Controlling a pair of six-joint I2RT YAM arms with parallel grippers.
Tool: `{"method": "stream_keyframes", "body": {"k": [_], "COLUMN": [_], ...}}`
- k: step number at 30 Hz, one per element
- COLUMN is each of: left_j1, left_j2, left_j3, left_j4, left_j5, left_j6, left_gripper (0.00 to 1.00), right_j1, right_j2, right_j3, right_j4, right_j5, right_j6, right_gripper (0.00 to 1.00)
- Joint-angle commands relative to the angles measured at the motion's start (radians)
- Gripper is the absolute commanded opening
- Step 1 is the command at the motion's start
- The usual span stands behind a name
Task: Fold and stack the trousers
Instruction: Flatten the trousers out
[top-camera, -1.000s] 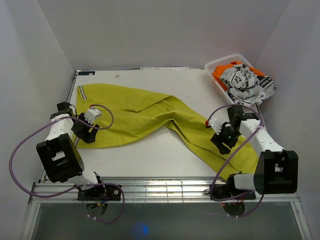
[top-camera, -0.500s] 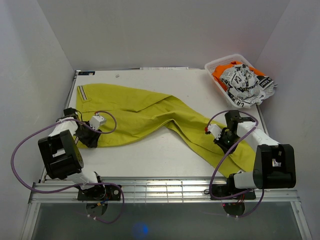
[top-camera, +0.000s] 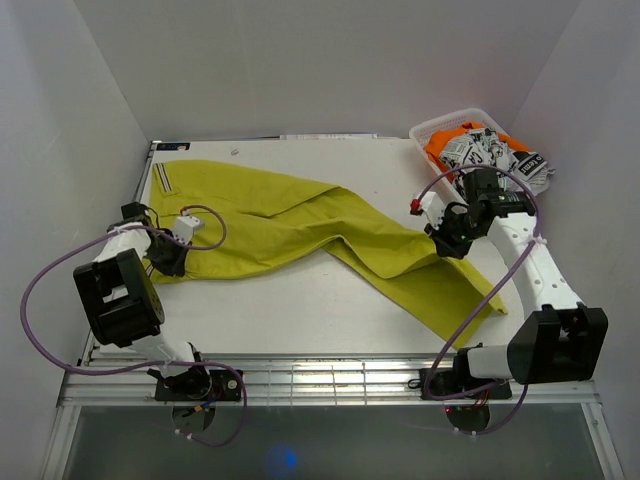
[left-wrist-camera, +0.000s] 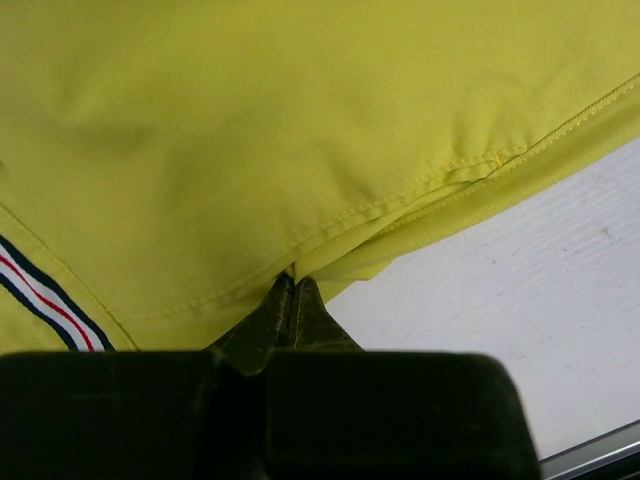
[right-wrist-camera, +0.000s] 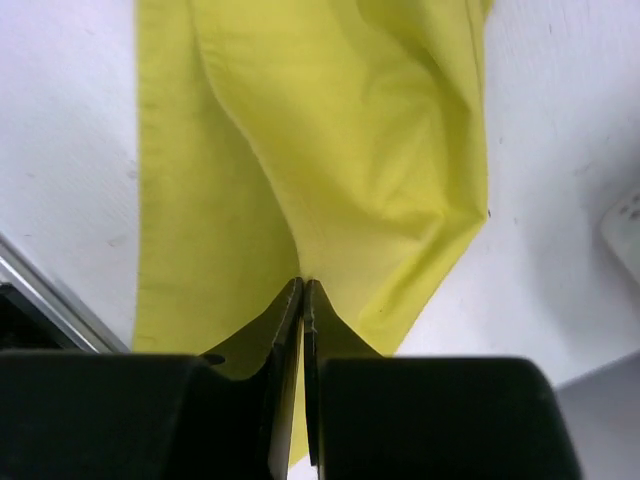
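The mustard-yellow trousers (top-camera: 300, 225) lie spread across the white table, waistband at the far left, one leg running to the near right. My left gripper (top-camera: 168, 262) is shut on the trousers' near-left edge; in the left wrist view its tips (left-wrist-camera: 293, 283) pinch a hem fold of the cloth (left-wrist-camera: 300, 130), with a striped label (left-wrist-camera: 45, 300) at the left. My right gripper (top-camera: 447, 243) is shut on the right leg's edge and holds it lifted; the right wrist view has the cloth (right-wrist-camera: 330, 150) hanging from its tips (right-wrist-camera: 303, 285).
A white basket (top-camera: 430, 135) at the far right corner holds an orange garment (top-camera: 440, 150) and a black-and-white printed cloth (top-camera: 490, 160). White walls close in on three sides. A metal rail (top-camera: 330, 380) runs along the near table edge.
Both grippers have shut on the trousers. The right arm has risen and moved toward the far side with the leg edge, pulling the leg up and inward. The left gripper has barely moved.
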Motion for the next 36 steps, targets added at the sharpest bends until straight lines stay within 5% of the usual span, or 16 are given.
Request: {"method": "stream_keyframes", "body": {"k": [1, 14, 23, 25, 27, 31, 36], "left_j1": [0.025, 0.16, 0.187, 0.187, 0.187, 0.184, 0.137], "left_j2": [0.006, 0.055, 0.068, 0.078, 0.085, 0.011, -0.093], "left_j3": [0.098, 0.28, 0.212, 0.215, 0.229, 0.247, 0.229], "left_j4": [0.028, 0.005, 0.065, 0.044, -0.031, -0.122, -0.14], "left_j5": [0.056, 0.098, 0.006, 0.004, 0.039, 0.181, 0.267], "left_j6": [-0.062, -0.106, -0.012, 0.013, 0.071, 0.118, 0.123], "left_gripper": [0.0, 0.0, 0.0, 0.01, 0.15, 0.49, 0.58], "right_j1": [0.074, 0.623, 0.637, 0.642, 0.617, 0.318, 0.075], "right_j2": [-0.03, -0.076, -0.074, -0.055, -0.027, 0.016, 0.131], "right_j3": [0.05, -0.094, -0.2, -0.2, -0.171, -0.003, 0.09], "right_j4": [-0.189, -0.278, -0.243, -0.252, -0.235, -0.204, -0.171], "right_j5": [-0.208, -0.308, -0.268, -0.256, -0.225, -0.292, -0.291], "right_j6": [-0.054, -0.001, -0.021, -0.019, 0.013, 0.029, 0.094], "right_gripper": [0.08, 0.08, 0.08, 0.2, 0.28, 0.65, 0.65]}}
